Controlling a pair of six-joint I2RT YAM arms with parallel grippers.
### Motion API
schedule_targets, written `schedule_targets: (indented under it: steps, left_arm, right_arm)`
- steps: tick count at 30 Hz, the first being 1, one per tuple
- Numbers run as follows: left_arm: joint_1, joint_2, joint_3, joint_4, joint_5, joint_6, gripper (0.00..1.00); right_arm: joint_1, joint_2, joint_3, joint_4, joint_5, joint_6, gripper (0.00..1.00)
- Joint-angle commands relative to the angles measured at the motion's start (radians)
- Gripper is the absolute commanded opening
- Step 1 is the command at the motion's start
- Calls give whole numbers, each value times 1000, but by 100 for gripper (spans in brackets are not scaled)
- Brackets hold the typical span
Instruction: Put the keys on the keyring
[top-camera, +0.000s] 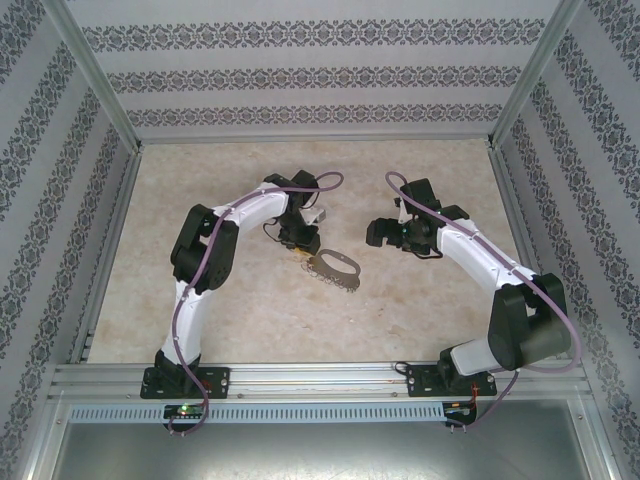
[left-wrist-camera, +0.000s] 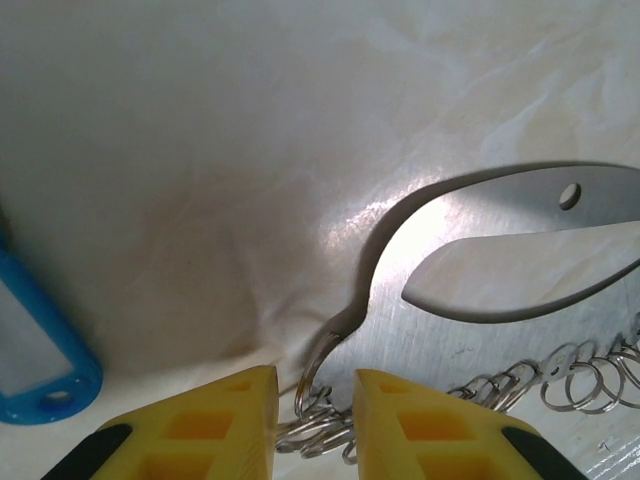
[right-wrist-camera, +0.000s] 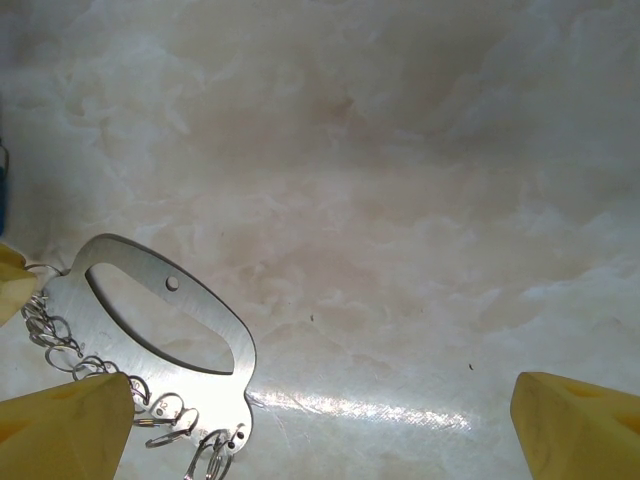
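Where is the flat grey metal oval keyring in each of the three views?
Top external: the flat grey metal oval keyring lies near the picture's centre.
Left wrist: the keyring fills the right half and runs off the right edge.
Right wrist: the keyring sits at lower left.
Shared landmark: the row of small wire rings strung along one long side.
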Motion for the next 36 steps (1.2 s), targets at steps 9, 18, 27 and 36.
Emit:
schedule_targets:
  steps: [9,18,27,36]
  left_arm:
    - [-14,10,-32,30,43,-12,21]
    - [-14,-23,-78,53,60,-20,6]
    - [-13,-147,-48,11,73,55,0]
    - [-11,-410,-132,173,382,262,0]
  right_arm:
    - [7,-3,20,0,-10,-4,97]
    - [7,-8,19,2,-7,-2,97]
    - [-13,-43,15,57,-85,-14,96]
    - [-43,-151,95,145,-388,-59,91]
